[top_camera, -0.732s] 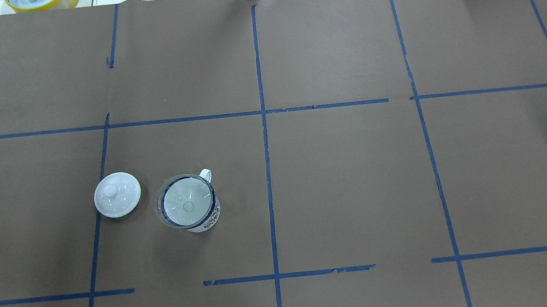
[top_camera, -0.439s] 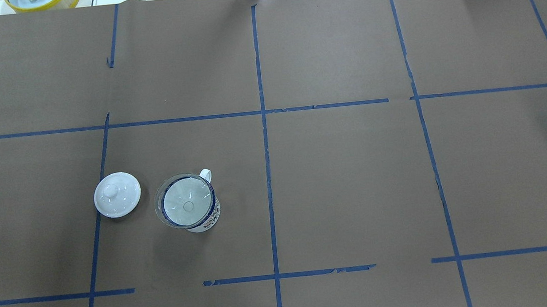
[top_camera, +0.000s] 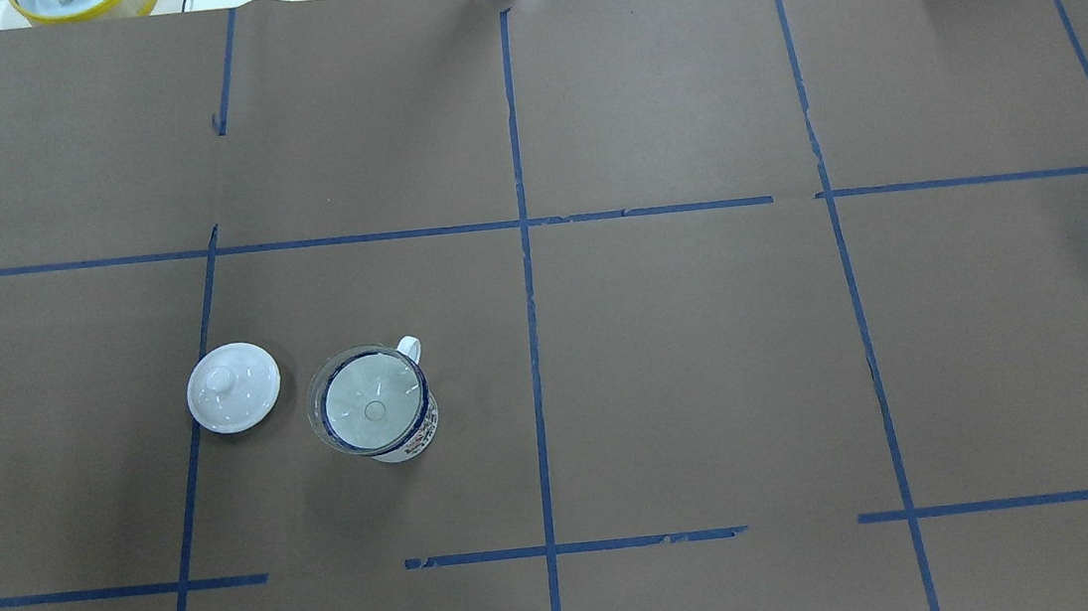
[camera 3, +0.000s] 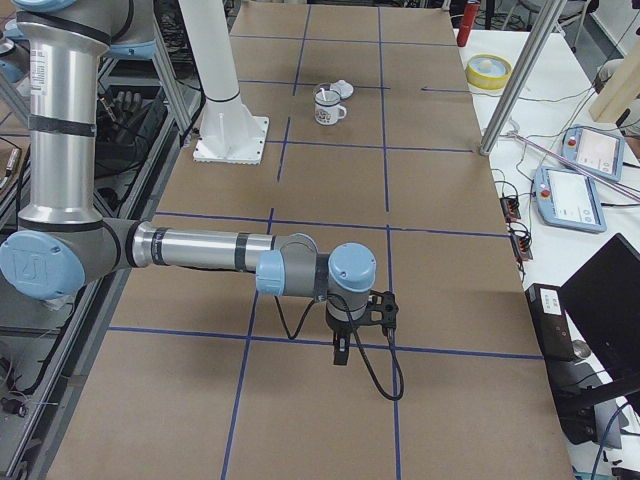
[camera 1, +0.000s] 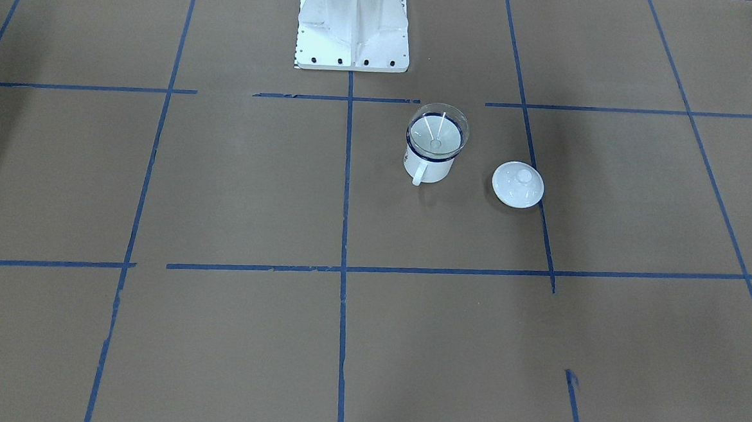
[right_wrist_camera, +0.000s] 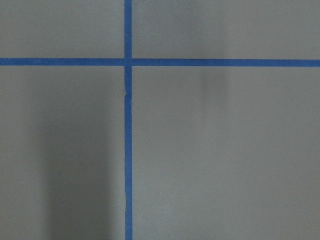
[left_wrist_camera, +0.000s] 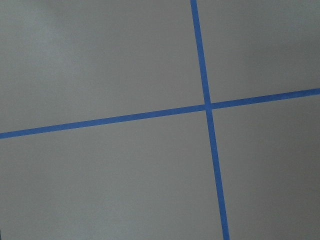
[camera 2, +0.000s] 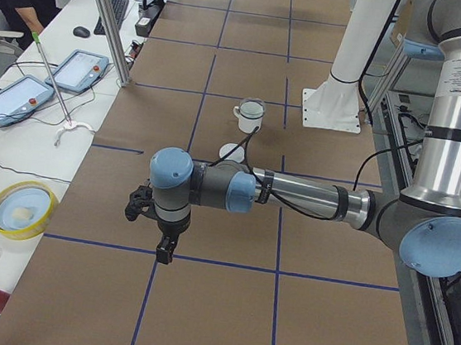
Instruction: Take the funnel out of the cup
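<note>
The clear funnel (top_camera: 353, 396) sits upright in the white cup (top_camera: 419, 435), which has a dark blue rim and a loop handle, on the table's left half. Both also show in the front view, the funnel (camera 1: 437, 132) in the cup (camera 1: 428, 167). My left gripper (camera 2: 164, 246) hangs over the table's left end, far from the cup (camera 2: 248, 116). My right gripper (camera 3: 342, 350) hangs over the right end, far from the cup (camera 3: 326, 108). Neither gripper touches anything. I cannot tell whether they are open or shut. The wrist views show only brown paper and blue tape.
A round white knobbed lid (top_camera: 233, 387) lies just left of the cup. The robot's white base (camera 1: 353, 36) stands at the near table edge. A yellow-rimmed bowl (camera 2: 20, 208) and a metal post (camera 2: 106, 17) stand on the operators' side.
</note>
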`<move>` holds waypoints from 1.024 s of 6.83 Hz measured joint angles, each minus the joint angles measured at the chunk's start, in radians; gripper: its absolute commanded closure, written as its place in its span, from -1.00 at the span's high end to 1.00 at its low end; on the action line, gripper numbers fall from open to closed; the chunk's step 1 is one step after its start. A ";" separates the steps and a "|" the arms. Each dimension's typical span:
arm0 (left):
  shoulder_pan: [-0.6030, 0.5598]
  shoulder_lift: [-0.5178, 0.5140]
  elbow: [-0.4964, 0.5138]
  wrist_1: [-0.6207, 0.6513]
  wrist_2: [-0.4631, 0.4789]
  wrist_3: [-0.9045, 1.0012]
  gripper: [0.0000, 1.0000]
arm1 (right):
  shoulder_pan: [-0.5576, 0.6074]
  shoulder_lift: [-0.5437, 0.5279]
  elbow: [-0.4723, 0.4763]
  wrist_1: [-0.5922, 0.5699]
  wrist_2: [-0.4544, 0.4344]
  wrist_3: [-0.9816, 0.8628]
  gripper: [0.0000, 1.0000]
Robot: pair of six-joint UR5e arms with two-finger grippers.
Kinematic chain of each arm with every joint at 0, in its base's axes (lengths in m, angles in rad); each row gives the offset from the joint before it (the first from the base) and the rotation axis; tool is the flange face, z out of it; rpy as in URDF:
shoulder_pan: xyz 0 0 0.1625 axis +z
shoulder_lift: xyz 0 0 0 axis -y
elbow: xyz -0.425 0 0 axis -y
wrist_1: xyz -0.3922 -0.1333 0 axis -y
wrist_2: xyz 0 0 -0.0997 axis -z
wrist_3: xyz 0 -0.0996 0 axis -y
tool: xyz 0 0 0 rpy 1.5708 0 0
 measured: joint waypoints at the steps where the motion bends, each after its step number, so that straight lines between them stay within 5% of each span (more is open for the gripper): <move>1: 0.002 -0.024 -0.010 0.002 0.000 -0.009 1.00 | 0.000 0.000 0.000 0.000 0.000 0.000 1.00; 4: 0.059 -0.104 -0.176 0.047 0.006 -0.234 1.00 | 0.000 0.000 0.000 0.000 0.000 0.000 1.00; 7: 0.317 -0.163 -0.405 0.098 0.012 -0.622 1.00 | 0.000 0.000 0.000 0.000 0.000 0.000 1.00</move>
